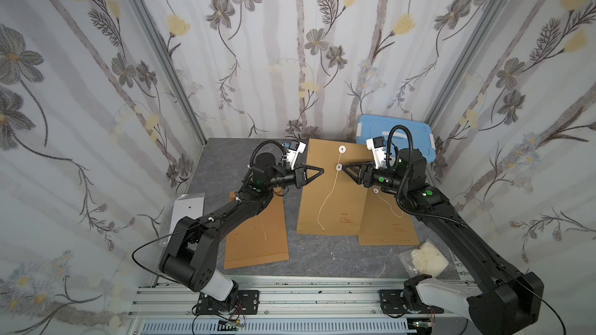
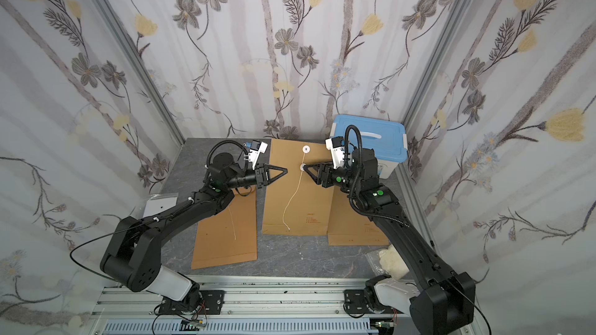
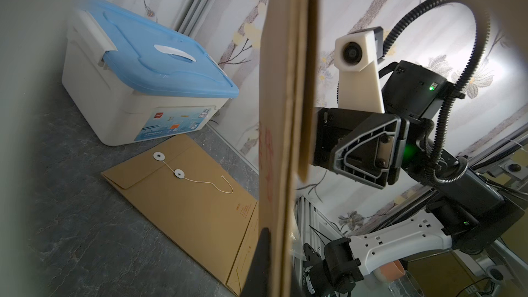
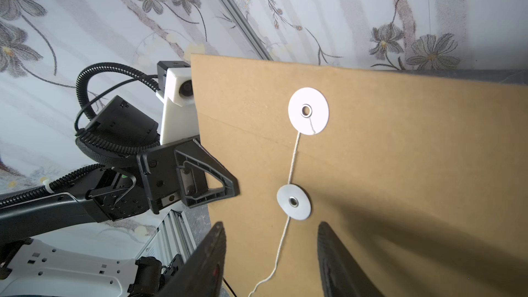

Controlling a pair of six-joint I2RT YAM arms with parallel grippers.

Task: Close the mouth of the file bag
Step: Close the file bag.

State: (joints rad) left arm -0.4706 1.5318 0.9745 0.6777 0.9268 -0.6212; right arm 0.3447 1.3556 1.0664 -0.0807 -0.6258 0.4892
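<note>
**Top views: left gripper (image 1: 321, 170) holds the file bag (image 1: 332, 201) up, right gripper (image 1: 344, 166) at its string (image 1: 329, 198)**

Orange print low on the file bag is too small for us to read. The label (image 3: 174, 124) on the blue-lidded storage box (image 3: 137, 81) carries a red logo we cannot make out. We see a grey marbled table (image 1: 322, 259) walled by floral wallpaper (image 1: 290, 43), with a left bag (image 1: 258, 230) and a right bag (image 1: 387, 220) lying flat. The left gripper's fingers are clamped together on the file bag's left edge, raising it at the table's middle. The right gripper's fingers (image 4: 213, 252) stand apart, either side of the string just below the lower white disc (image 4: 294, 202). Whether they touch the paper we cannot tell.
</note>
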